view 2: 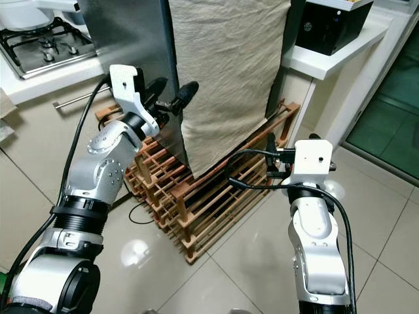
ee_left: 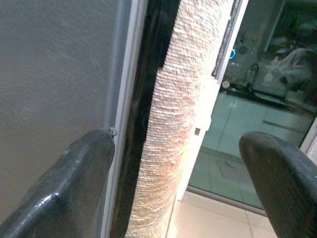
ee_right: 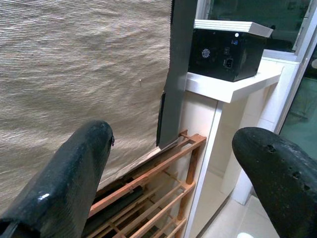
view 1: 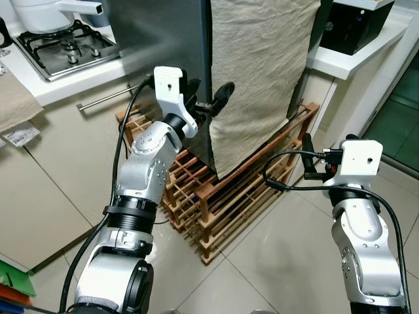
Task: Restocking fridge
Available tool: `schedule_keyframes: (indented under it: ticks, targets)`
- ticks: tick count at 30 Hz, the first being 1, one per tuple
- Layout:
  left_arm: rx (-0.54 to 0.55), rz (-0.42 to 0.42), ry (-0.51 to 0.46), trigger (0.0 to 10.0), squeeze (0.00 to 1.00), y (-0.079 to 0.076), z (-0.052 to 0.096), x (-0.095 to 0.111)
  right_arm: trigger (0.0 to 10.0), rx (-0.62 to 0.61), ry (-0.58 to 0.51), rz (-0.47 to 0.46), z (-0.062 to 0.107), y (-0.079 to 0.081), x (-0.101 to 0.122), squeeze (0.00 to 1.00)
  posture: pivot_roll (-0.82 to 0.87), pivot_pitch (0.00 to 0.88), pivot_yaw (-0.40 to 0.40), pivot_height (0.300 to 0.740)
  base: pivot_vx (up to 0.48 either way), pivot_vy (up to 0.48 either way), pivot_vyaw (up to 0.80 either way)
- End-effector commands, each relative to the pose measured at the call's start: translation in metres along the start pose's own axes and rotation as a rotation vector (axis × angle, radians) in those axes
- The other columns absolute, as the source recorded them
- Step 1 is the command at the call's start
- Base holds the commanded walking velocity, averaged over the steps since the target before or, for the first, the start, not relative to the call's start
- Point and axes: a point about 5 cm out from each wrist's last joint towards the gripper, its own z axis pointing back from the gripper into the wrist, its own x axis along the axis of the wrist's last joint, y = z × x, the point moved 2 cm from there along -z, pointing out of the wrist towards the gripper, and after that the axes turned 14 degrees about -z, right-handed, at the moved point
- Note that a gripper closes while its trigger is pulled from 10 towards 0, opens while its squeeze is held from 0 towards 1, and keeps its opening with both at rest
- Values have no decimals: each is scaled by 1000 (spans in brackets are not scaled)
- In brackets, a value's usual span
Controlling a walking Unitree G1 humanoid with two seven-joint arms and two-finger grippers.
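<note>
The grey fridge (view 1: pixel 163 33) stands ahead with a beige cloth (view 1: pixel 262 65) draped down its door front. My left gripper (view 1: pixel 211 91) is raised at the fridge's front corner and is open. In the left wrist view its fingers (ee_left: pixel 74 188) straddle the dark door seam (ee_left: pixel 148 99) and the cloth's edge (ee_left: pixel 173 124), holding nothing. My right gripper (view 1: pixel 308 157) hangs lower on the right, open and empty, pointing at the cloth (ee_right: pixel 74 64) and the fridge's right edge.
A wooden slatted rack (view 1: pixel 222 196) sits on the tiled floor (view 1: pixel 275 261) at the fridge's foot. A gas hob (view 1: pixel 62 46) and a cupboard handle (view 1: pixel 108 98) lie to the left. A black box (view 1: pixel 353 23) rests on a white counter (view 1: pixel 340 62) to the right.
</note>
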Motion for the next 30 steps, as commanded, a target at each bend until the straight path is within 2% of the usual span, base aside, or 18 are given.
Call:
schedule_keyframes:
  ticks: [1,6,10,18,21,24,30]
  targets:
    - [-24,-25,-5,10000,0,-2,-5,4,10000,8,-12,-6,-1,1,5,545,-219,34,51,740,0,0,0]
    - [-46,-16,-1,10000,0,-4,-9,4,10000,6,-12,-4,-1,1,5,541,-224,36,53,740,0,0,0]
    - [-105,18,-13,10000,0,-9,-12,7,10000,0,-13,-2,0,0,6,545,-228,42,54,740,0,0,0]
    - [-123,0,-4,10000,0,-15,-21,4,10000,0,-9,-3,1,0,5,545,-224,51,56,740,0,0,0]
    - [-142,28,-13,10000,0,-23,-27,6,10000,-1,-9,-4,2,0,5,545,-227,55,59,740,0,0,0]
    - [-215,80,-38,10000,0,-40,-33,10,10000,-4,-9,-5,3,0,5,541,-236,58,64,740,0,0,0]
    - [-344,124,-90,10000,0,-56,-30,17,10000,-21,-10,-1,5,-3,6,541,-248,64,70,740,0,0,0]
